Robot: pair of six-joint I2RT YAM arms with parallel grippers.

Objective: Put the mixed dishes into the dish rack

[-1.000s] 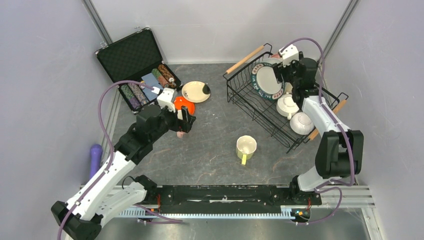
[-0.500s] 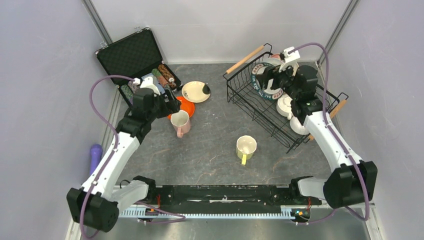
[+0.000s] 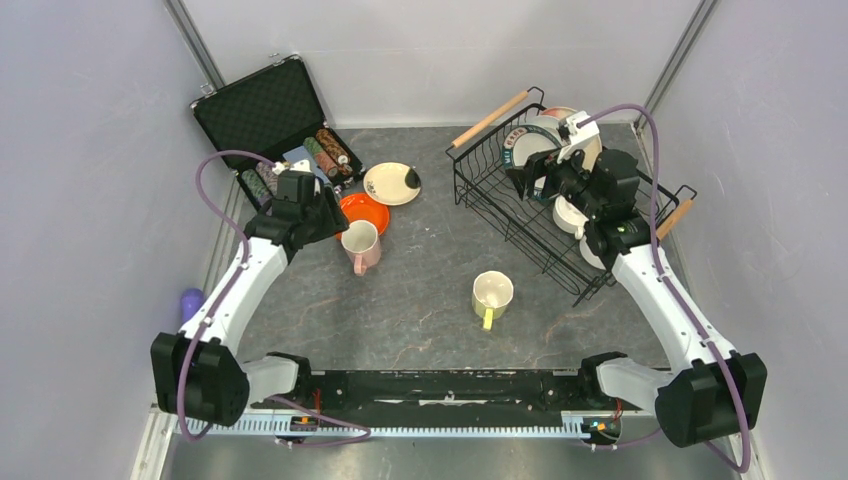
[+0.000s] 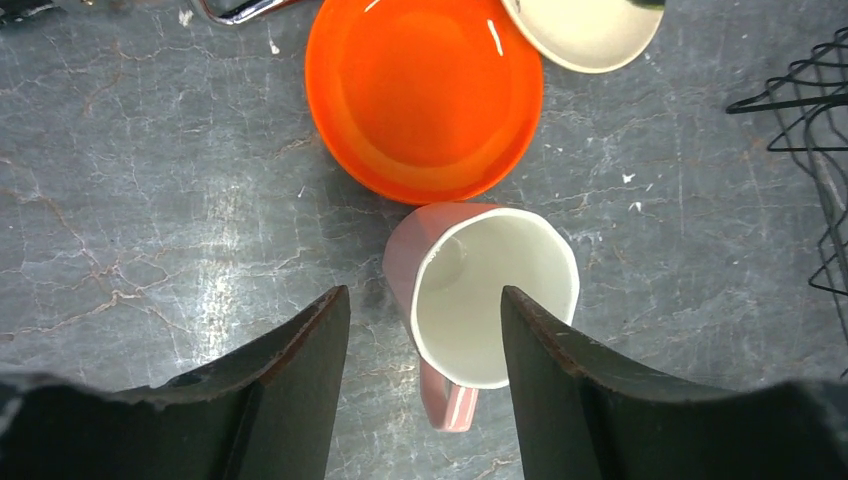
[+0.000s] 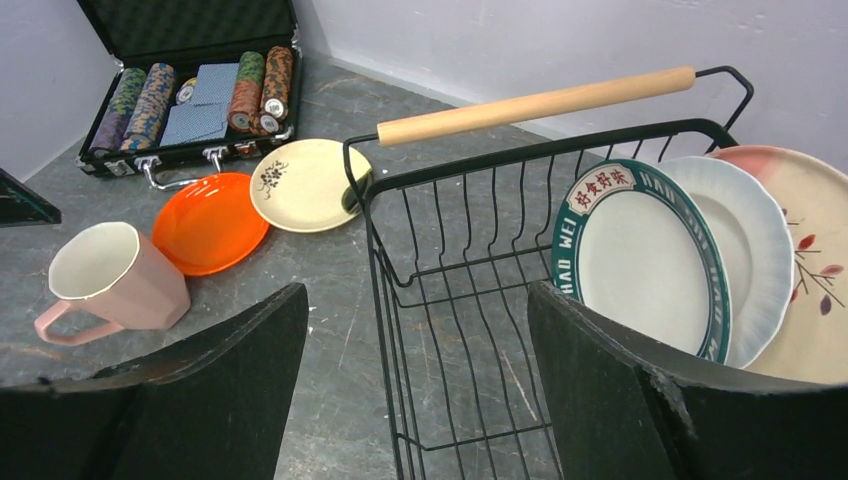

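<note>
While your left claw point(image 4: 424, 300) is partly open and closing with nothing in its grasp, the pink mug point(image 4: 490, 300) is standing upright just ahead of it. The mug is showing in the gap between the two fingers, closer to the right-hand one; whether that finger is touching the rim, you cannot tell. Further out from the claw, beyond the mug, the orange plate point(image 4: 425, 95) is lying flat. The cream black-spotted plate point(image 4: 585, 30) is lying past it to the right.

Your right claw point(image 5: 418, 300) is gaping wide and carrying nothing, and it is hovering over the dish rack point(image 5: 450, 165). Ahead of it and to its right, the teal-rimmed plate point(image 5: 640, 260), the white plate point(image 5: 745, 250) and the pink-cream plate point(image 5: 810, 230) are leaning on edge inside the rack, one behind another. Far out to its left, the black case point(image 5: 190, 30) is lying open with poker chips point(image 5: 150, 95) in it.

The yellow-green mug point(image 3: 492, 295) is sitting on the table point(image 3: 420, 300), well apart from both claws.
</note>
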